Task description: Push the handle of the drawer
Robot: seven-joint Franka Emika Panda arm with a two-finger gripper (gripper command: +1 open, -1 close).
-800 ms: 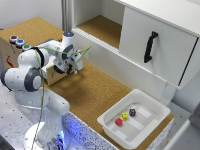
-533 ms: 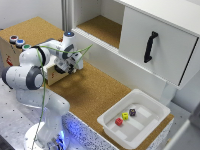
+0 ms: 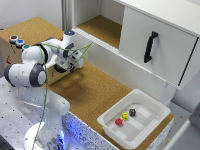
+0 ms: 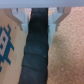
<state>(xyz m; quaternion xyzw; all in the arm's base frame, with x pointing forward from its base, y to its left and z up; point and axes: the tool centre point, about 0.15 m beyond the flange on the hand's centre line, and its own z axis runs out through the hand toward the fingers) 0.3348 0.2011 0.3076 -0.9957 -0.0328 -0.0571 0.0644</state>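
Arm folded low, gripper at the drawer

Cork covers the work surface (image 3: 95, 92), and the white Panda arm (image 3: 32, 75) sits folded at the exterior view's left, its base on a speckled platform with a blue glow beneath. The wrist is bent round so that the gripper (image 3: 76, 62) hangs low over the cork, just beside a cardboard box (image 3: 12, 50) that carries a few coloured caps on its top. A green cable (image 3: 82, 50) loops out past the wrist. From here I cannot tell whether the jaws are open or closed on the handle; they are too small and blurred in the exterior view, and the wrist view shows only two pale finger bases (image 4: 22, 15) at the edge of the picture, with a dark strip (image 4: 36, 50) running between cork on one side and a blue-printed surface (image 4: 6, 42) on the other.

The drawer (image 3: 160, 42) is the wooden-fronted one under the gripper at the exterior view's left, standing pulled out from the box. The black handle (image 3: 150, 46) of the white cabinet door at the upper right is mounted upright on the front face, well apart from the gripper and untouched.

Nearer, at the lower right, a white tray (image 3: 150, 127) rests on the cork with three small dice-like cubes (image 3: 126, 116) in it: red, yellow and dark.
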